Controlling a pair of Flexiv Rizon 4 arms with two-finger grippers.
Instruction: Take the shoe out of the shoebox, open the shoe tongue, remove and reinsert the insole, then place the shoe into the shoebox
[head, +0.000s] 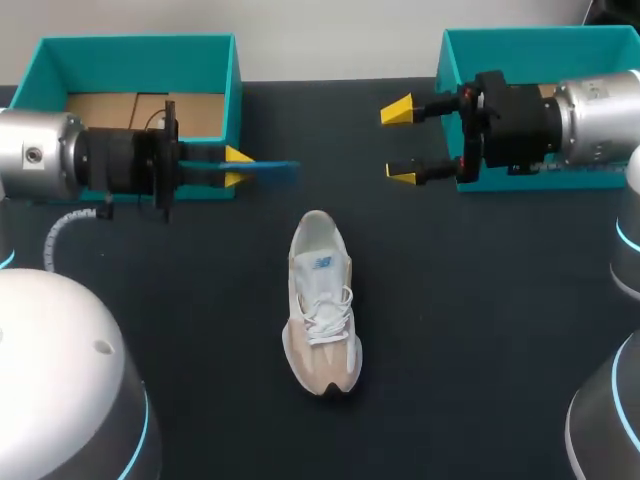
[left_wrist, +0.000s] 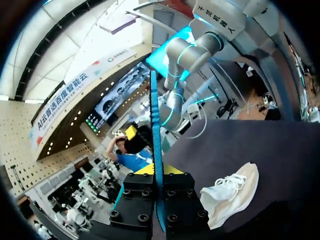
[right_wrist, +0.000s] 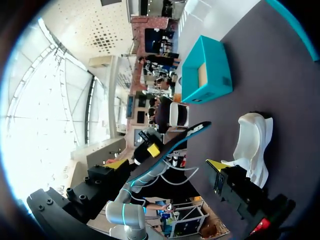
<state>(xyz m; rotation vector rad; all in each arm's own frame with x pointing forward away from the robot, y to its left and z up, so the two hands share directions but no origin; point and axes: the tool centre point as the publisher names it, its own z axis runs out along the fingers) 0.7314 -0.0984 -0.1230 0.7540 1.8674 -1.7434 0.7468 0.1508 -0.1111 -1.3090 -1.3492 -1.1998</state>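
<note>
Our left gripper (head: 238, 167) pinches the thin blue insole (head: 272, 168) between its yellow tips, just in front of the left shoebox (head: 135, 45). Our right gripper (head: 402, 142) has its fingers spread wide apart with nothing in them, next to the other shoebox (head: 520, 45). The shoe (head: 322, 300) lies on the dark table (head: 480, 330) between our arms, outside both boxes, laces up.

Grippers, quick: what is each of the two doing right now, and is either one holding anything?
The left gripper is shut on the blue insole.
The right gripper is open, holding nothing.
</note>
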